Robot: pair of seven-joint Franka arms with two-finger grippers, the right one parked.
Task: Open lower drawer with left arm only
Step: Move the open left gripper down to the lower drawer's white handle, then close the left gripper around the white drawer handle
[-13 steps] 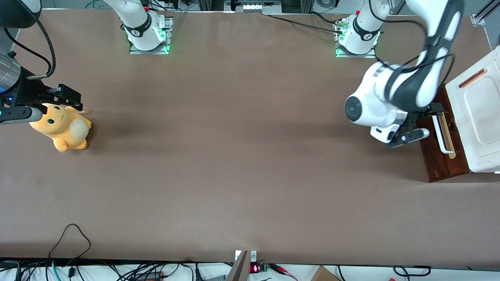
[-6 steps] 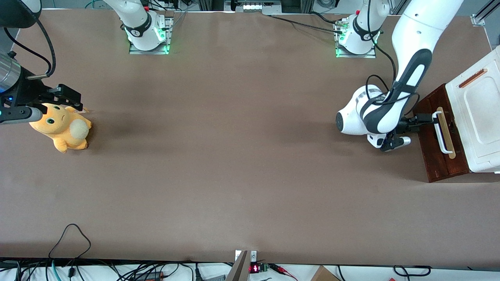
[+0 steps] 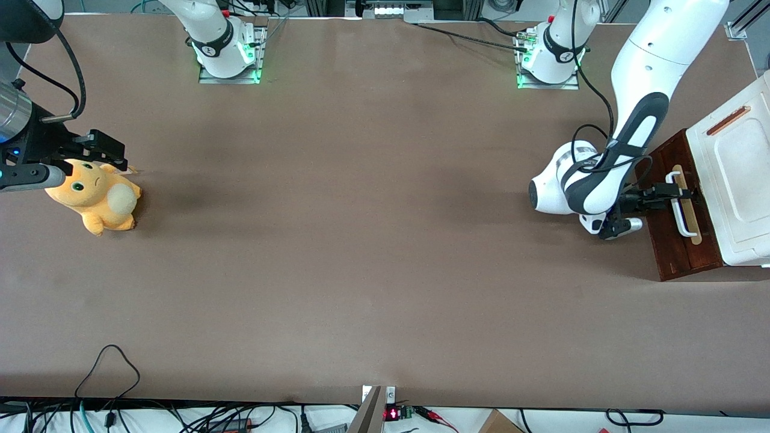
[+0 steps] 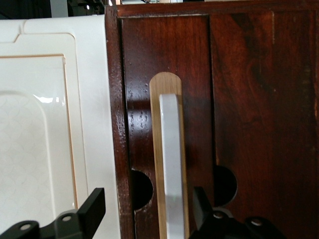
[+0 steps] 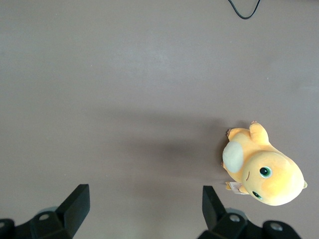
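Lower drawer (image 3: 677, 210), dark red-brown front with a white bar handle (image 4: 172, 164) on a pale wood strip (image 4: 167, 84), lies directly ahead of the tool (image 3: 683, 193), at the working arm's end of the tabletop (image 3: 361, 240), under the white cabinet top (image 3: 737, 174). Tool of the left arm (image 3: 607, 180): fingers (image 4: 92, 204) spread apart, one to each side of the handle, the bar lying between them; nothing is clamped. In the front view the fingertips appear to reach the handle, though whether they touch it is uncertain. Stage of task: approach essentially complete, fingers straddling the bar. Remaining, by judgement: close the fingers on the handle and pull the drawer out from the cabinet. No pale wood interior shows, so the drawer appears to be unopened. An orange plush toy (image 3: 96, 198) lies well apart from the tool, toward the parked arm's end.
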